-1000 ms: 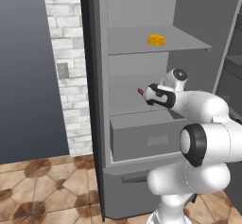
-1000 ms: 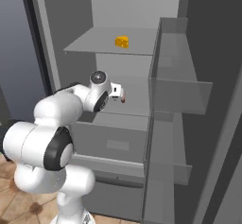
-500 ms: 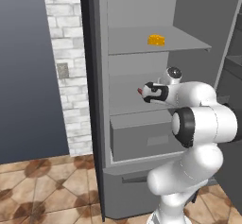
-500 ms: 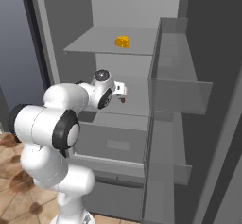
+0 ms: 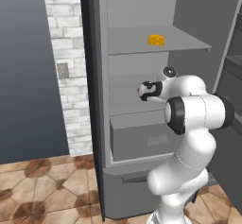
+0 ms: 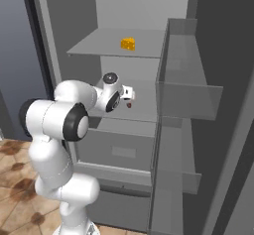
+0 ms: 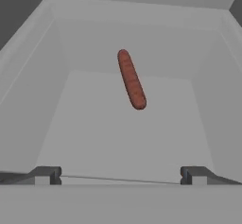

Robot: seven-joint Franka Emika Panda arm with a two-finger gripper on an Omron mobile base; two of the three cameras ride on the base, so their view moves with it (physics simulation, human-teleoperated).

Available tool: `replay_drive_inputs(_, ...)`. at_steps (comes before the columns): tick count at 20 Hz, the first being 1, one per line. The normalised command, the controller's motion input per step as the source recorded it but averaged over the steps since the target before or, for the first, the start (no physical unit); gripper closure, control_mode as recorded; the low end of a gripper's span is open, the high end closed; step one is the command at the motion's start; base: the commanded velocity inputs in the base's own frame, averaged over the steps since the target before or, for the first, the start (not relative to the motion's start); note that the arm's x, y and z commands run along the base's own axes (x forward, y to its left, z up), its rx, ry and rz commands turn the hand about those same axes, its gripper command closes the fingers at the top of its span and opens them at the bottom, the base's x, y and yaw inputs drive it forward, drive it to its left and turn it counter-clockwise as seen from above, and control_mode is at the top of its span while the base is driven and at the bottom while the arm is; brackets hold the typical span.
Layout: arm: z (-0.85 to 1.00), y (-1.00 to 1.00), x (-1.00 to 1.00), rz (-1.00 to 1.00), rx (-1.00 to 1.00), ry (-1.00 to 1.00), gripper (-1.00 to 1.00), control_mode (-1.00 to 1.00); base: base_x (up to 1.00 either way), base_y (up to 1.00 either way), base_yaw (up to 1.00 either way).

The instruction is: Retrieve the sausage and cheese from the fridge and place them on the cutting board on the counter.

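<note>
Now the sausage (image 7: 131, 79) lies flat on the middle shelf of the fridge (image 5: 142, 38). Seen from the hand, its long axis runs away from the camera, the far end leaning a little to the left. The gripper (image 7: 118, 176) is wide apart and holds nothing, well short of it. The cheese (image 5: 156, 40) rests on the shelf above.
</note>
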Motion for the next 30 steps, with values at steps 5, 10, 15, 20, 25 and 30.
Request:
replay_drive_inputs(5, -0.28, -0.01, 0.27, -0.01, 0.0, 0.01, -1.0, -1.0, 0.0, 0.0, 0.0)
replay_drive_inputs(10, -0.08, -0.1, 0.4, 0.0, 0.0, 0.06, -1.0, -1.0, 0.0, 0.0, 0.0)
replay_drive_inputs(15, -0.07, -0.07, 0.29, 0.0, 0.0, 0.06, -1.0, -1.0, 0.0, 0.0, 0.0)
replay_drive_inputs(20, -0.13, -0.04, 0.3, 0.0, 0.0, 0.11, -1.0, -1.0, 0.0, 0.0, 0.0)
replay_drive_inputs(25, -0.17, 0.0, 0.2, 0.0, 0.0, 0.05, -1.0, -1.0, 0.0, 0.0, 0.0)
replay_drive_inputs(30, -0.17, 0.0, 0.27, 0.0, 0.0, 0.01, -1.0, -1.0, 0.0, 0.0, 0.0)
